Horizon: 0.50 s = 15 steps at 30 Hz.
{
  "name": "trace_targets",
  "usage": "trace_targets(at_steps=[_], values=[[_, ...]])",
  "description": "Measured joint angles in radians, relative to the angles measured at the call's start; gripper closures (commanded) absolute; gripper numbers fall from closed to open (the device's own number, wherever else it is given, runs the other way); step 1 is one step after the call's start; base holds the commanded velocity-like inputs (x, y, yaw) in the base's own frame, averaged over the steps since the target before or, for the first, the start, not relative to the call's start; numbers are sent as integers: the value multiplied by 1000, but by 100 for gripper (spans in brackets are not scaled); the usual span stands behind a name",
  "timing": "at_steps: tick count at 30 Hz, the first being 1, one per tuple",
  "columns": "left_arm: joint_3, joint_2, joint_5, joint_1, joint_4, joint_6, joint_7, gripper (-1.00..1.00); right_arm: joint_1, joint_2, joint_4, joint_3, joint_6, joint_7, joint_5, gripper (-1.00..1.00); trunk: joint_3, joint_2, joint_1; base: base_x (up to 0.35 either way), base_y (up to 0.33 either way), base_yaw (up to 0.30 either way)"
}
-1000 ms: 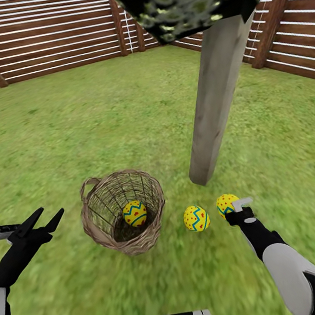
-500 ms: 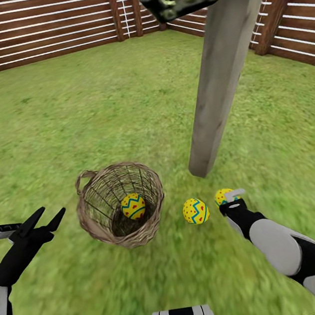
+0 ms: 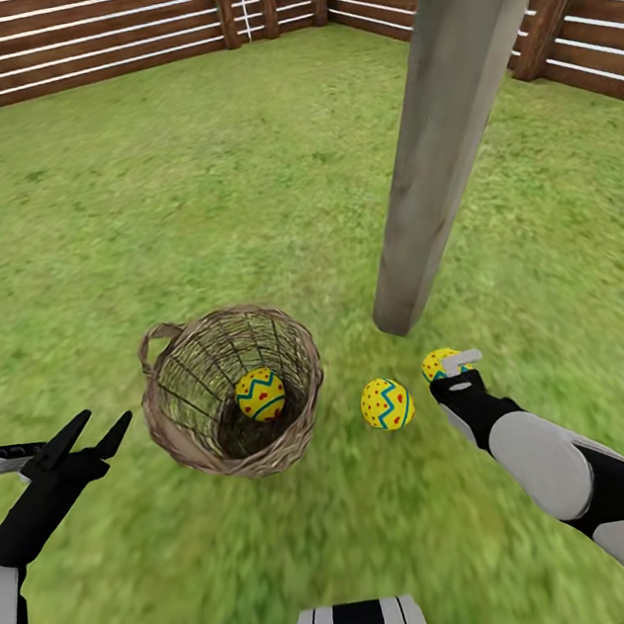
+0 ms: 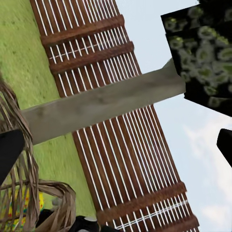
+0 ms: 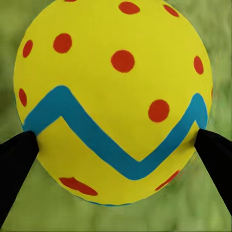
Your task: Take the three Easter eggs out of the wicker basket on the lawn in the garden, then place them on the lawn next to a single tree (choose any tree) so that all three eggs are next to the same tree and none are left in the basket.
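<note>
The wicker basket [image 3: 174, 427] stands on the lawn [image 3: 137, 208] with one Easter egg [image 3: 261, 394] inside it. A second egg [image 3: 387, 404] lies on the grass to the right of the basket, near the foot of the tree [image 3: 430, 134]. My right gripper [image 3: 448, 367] is shut on the third egg [image 3: 435, 364], low over the grass just in front of the trunk. In the right wrist view both black fingertips [image 5: 17, 159] press on the sides of that egg [image 5: 116, 87]. My left gripper [image 3: 86, 436] stands open to the left of the basket [image 4: 21, 193].
A brown slatted fence [image 3: 91, 35] closes the garden at the back and on the right. The leaning trunk [image 4: 96, 106] and dark foliage [image 4: 203, 53] rise above my right arm. Open grass stretches behind the basket and to the left.
The head camera has shifted, so the whole picture has slid. My right gripper has carried its egg slightly farther, toward the foot of the trunk. The left arm has kept still.
</note>
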Motion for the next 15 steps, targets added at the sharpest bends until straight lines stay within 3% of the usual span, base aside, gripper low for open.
trace_targets(at_steps=[3,7,15], values=[[0,0,0,0,1,0,0,-100,0,-1,-1,0,7,44,1,100,-4,0,0,0,0,0],[0,0,1,0,1,1,0,-100,0,-1,-2,1,30,50,1,100,-4,0,0,0,0,0],[0,0,1,0,1,0,0,-100,0,-1,-2,1,79,52,2,100,-35,-2,4,0,0,0]])
